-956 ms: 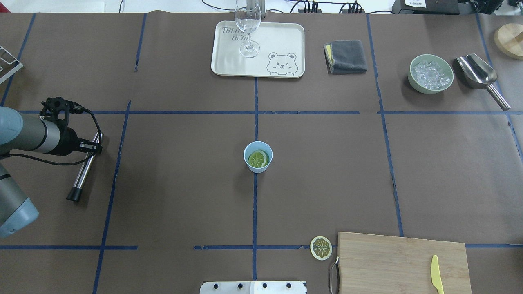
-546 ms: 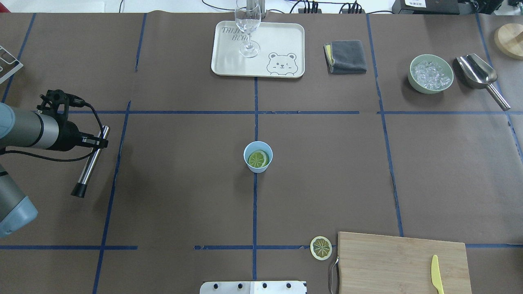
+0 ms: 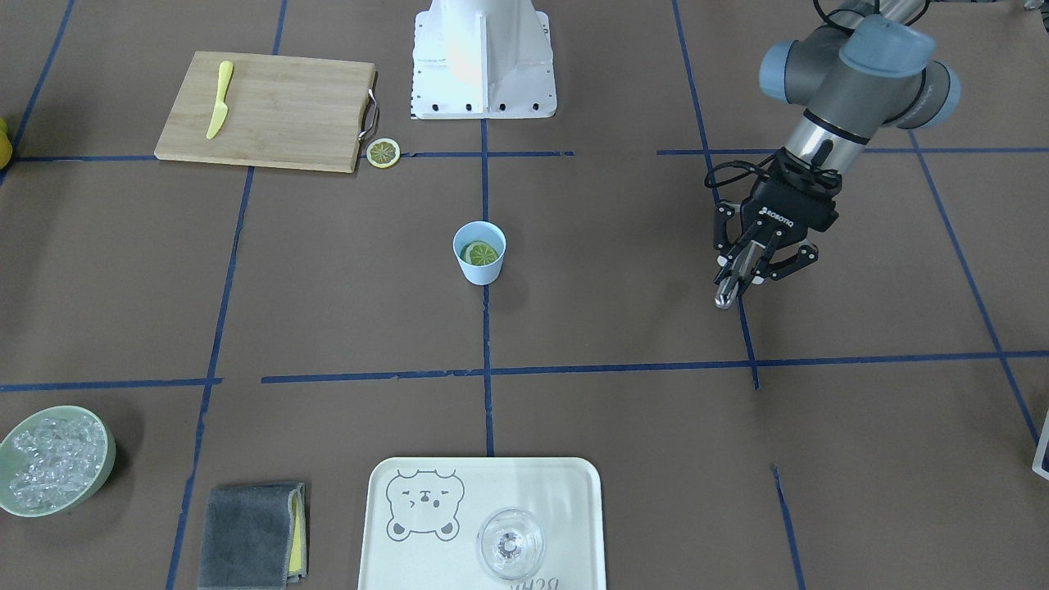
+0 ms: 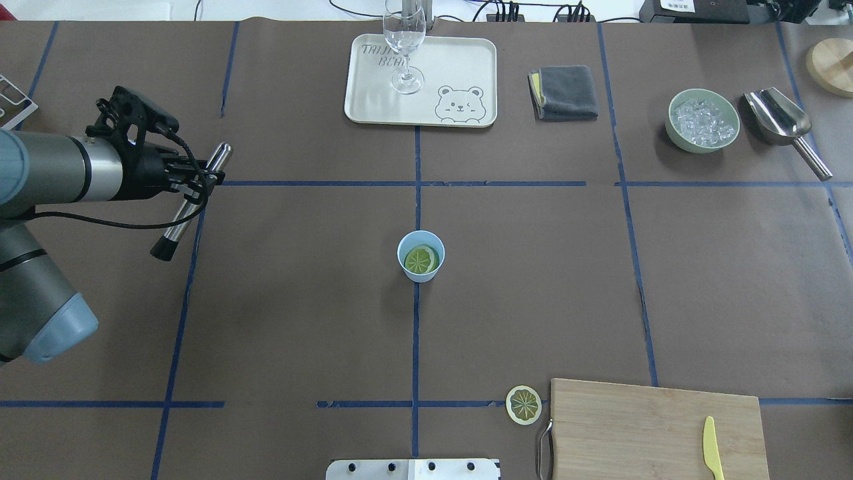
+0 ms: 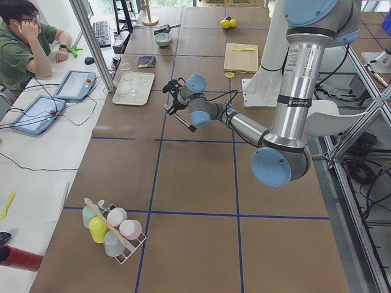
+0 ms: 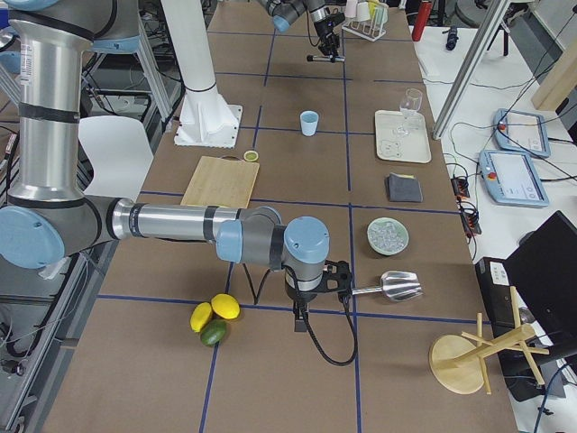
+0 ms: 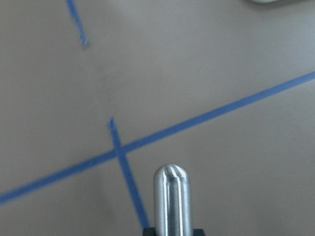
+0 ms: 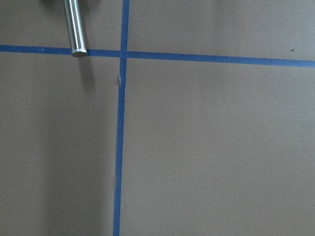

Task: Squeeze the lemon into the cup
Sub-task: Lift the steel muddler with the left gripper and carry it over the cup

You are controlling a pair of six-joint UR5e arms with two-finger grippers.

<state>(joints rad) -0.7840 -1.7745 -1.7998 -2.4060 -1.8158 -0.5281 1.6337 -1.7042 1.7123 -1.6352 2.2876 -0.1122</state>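
Observation:
The light-blue cup (image 4: 420,256) stands at the table's middle, also in the front view (image 3: 479,252). The cut lemon (image 4: 420,261) lies inside it, green face up (image 3: 480,253). My left gripper (image 4: 193,183) is far to the cup's left, above the table, shut on a metal muddler (image 4: 190,203) with a black end; the muddler's round tip shows in the left wrist view (image 7: 171,196). My right gripper (image 6: 343,281) shows only in the right side view, beside the scoop's handle; it is wide open.
A thin lemon slice (image 4: 524,405) lies by the cutting board (image 4: 656,427) with a yellow knife (image 4: 712,448). At the far side are a tray (image 4: 466,60) with a stemmed glass (image 4: 404,47), a grey cloth (image 4: 566,92), an ice bowl (image 4: 702,121) and a scoop (image 4: 783,123).
My left arm has swung toward the far side of the table and toward the centre, carrying the muddler. The cup and lemon have not moved.

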